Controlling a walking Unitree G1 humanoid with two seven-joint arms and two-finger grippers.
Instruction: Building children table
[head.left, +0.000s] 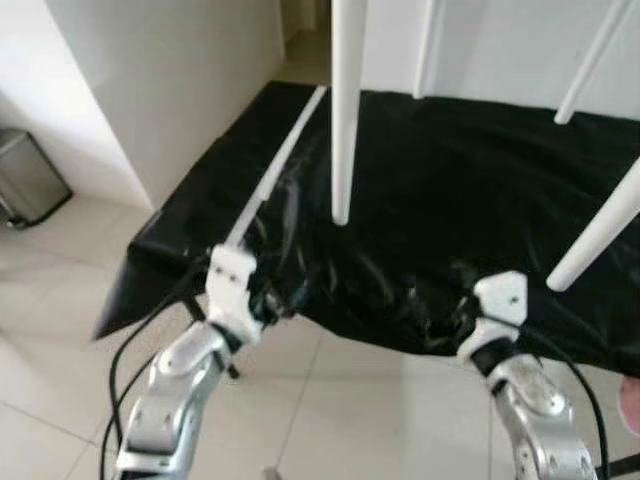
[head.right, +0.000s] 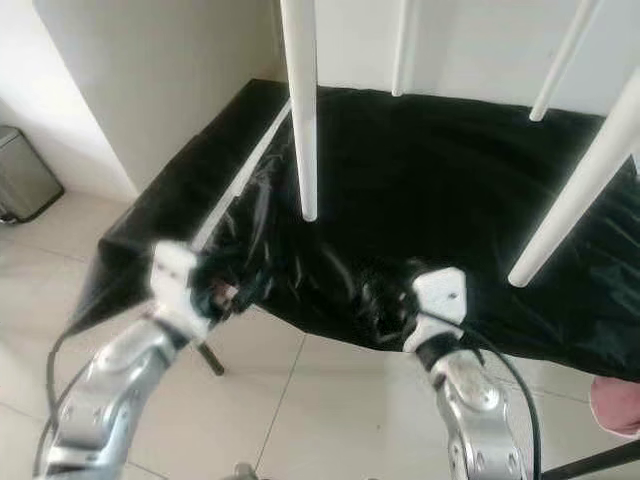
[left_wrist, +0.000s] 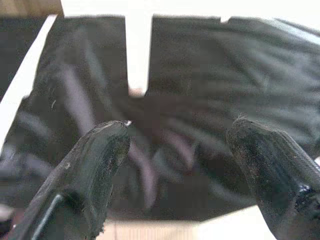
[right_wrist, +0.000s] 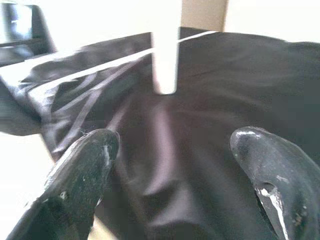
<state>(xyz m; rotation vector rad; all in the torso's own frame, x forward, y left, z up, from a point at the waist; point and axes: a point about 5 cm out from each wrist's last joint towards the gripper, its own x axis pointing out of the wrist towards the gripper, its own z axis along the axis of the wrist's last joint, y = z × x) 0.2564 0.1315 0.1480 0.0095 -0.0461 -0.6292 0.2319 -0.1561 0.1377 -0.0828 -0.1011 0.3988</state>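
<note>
I've got both arms up at the near edge of the counter (head.left: 150, 240), which is draped in a black plastic sheet (head.left: 450, 190).

Left gripper (left_wrist: 175, 165): fingers (left_wrist: 95, 165) spread open, nothing between them, hovering just off the sheet's near-left edge. In the left wrist view one white leg (left_wrist: 138, 55) comes down ahead of the gap, its tip resting on the sheet.

Right gripper (right_wrist: 175, 175): fingers (right_wrist: 80, 175) also apart and empty, at the near edge further right. A white leg (right_wrist: 165, 50) shows ahead of it, tip resting on the sheet.

Table parts: four white tapered legs come down into the head views. The nearest-left leg (head.left: 346, 110) is upright, tip near the sheet's middle. A second leg (head.left: 600, 225) slants in at the right, tip close to the right wrist. Two thinner ones (head.left: 428, 50) are farther back. I can't see what they attach to.

A white strip (head.left: 275, 165) runs diagonally along the sheet's left side.

Tiled floor (head.left: 60, 330) below; a metal bin (head.left: 28, 175) stands by the wall at far left.
</note>
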